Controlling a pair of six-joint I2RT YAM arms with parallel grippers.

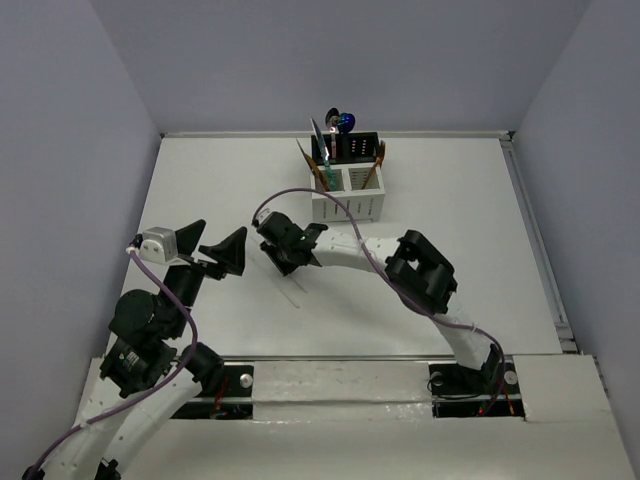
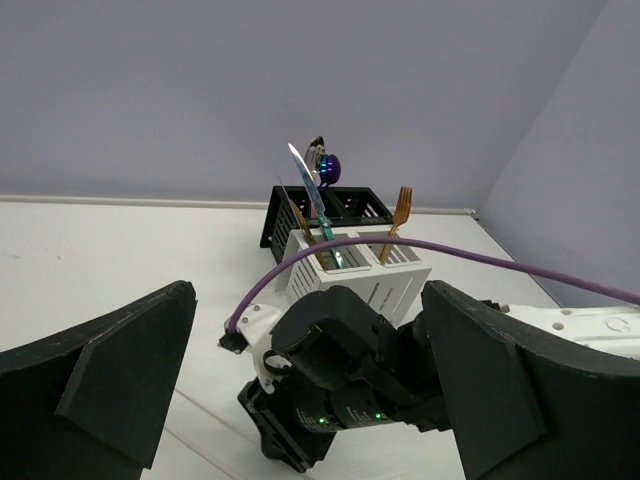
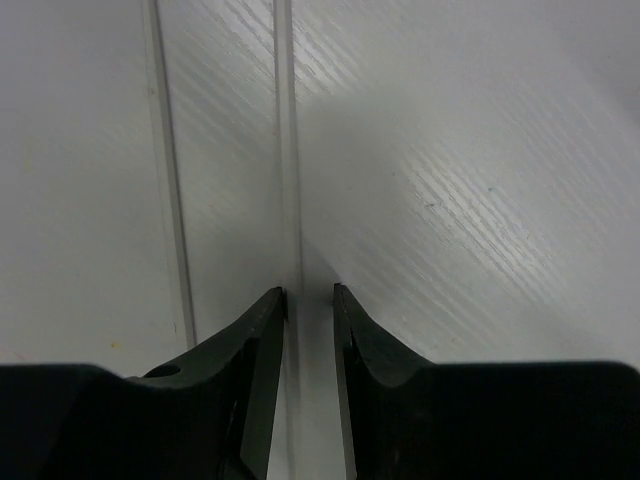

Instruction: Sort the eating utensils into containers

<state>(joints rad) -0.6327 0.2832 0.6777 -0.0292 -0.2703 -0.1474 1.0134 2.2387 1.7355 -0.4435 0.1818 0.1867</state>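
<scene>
The containers (image 1: 348,206) (image 2: 352,282) stand at the table's far middle: two white slotted compartments in front, two black behind. Eating utensils stand in them: a teal-handled knife (image 1: 319,150) (image 2: 309,186), a gold fork (image 1: 378,160) (image 2: 400,208) and a blue-purple spoon (image 1: 343,122) (image 2: 328,165). My right gripper (image 1: 290,264) (image 3: 310,292) points down at the table, narrowly open. A slim pale stick (image 3: 288,150) (image 1: 293,291) runs between its fingers, close to the left one. A second pale stick (image 3: 166,150) lies parallel, just left. My left gripper (image 1: 212,242) (image 2: 308,300) hovers wide open and empty, left of the right wrist.
The right arm's forearm (image 1: 420,275) and purple cable (image 1: 300,195) arch across the table's centre, just in front of the caddy. Grey walls close in the table at the back and both sides. The left arm's base (image 1: 140,350) sits at the near left.
</scene>
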